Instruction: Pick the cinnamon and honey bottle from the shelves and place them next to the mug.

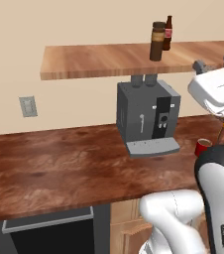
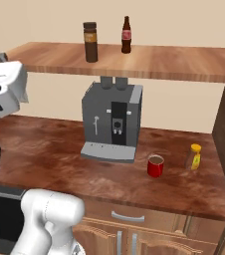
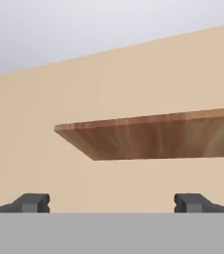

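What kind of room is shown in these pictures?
Most likely a kitchen, a rendered one: a grey coffee machine stands on a wooden counter with cabinet doors below, and a wall shelf above it carries a dark brown jar.

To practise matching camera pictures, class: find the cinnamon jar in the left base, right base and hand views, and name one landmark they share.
Left base view: the cinnamon stands upper right of centre on the shelves, beside a slim brown bottle.
Right base view: the cinnamon stands upper left of centre, left of that bottle.
Hand view: the jar is not in it.
Shared landmark: the wooden shelves.
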You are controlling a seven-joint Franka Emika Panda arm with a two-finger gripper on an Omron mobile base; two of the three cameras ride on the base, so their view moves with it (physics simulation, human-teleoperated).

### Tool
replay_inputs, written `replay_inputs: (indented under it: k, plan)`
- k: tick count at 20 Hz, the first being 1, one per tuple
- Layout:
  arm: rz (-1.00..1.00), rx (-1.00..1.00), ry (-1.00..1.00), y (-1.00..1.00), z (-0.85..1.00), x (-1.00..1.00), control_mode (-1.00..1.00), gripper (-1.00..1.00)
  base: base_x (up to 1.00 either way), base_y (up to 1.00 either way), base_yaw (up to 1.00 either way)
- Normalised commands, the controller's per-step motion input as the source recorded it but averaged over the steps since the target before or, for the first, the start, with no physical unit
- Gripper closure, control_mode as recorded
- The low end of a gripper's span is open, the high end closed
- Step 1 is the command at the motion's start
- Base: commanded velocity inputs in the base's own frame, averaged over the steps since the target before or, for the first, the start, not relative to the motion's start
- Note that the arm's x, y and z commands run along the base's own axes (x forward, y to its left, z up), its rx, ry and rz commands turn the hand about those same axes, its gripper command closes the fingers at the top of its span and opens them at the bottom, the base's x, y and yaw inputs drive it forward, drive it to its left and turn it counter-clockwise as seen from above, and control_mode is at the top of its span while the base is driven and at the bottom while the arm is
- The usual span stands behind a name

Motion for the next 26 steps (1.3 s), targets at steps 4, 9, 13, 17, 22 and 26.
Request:
replay_inputs:
  k: [4, 9, 13, 17, 22, 26]
  plan:
    - [-0.29, -0.08, 0.19, 0.0, 0.0, 0.66, -1.0, -1.0, 0.0, 0.0, 0.0]
    - [-0.26, -0.05, 0.27, -0.01, 0.0, 0.48, -1.0, -1.0, 0.0, 0.0, 0.0]
    - [-0.23, -0.02, 0.3, -0.09, 0.0, 0.4, -1.0, -1.0, 0.0, 0.0, 0.0]
    - [-0.18, 0.0, 0.2, -0.13, 0.0, 0.35, -1.0, -1.0, 0.0, 0.0, 0.0]
    - [-0.03, 0.0, 0.02, -0.04, 0.0, 0.03, -1.0, -1.0, 0.0, 0.0, 0.0]
    - [0.02, 0.0, 0.0, -0.18, -0.03, 0.15, -1.0, -1.0, 0.0, 0.0, 0.0]
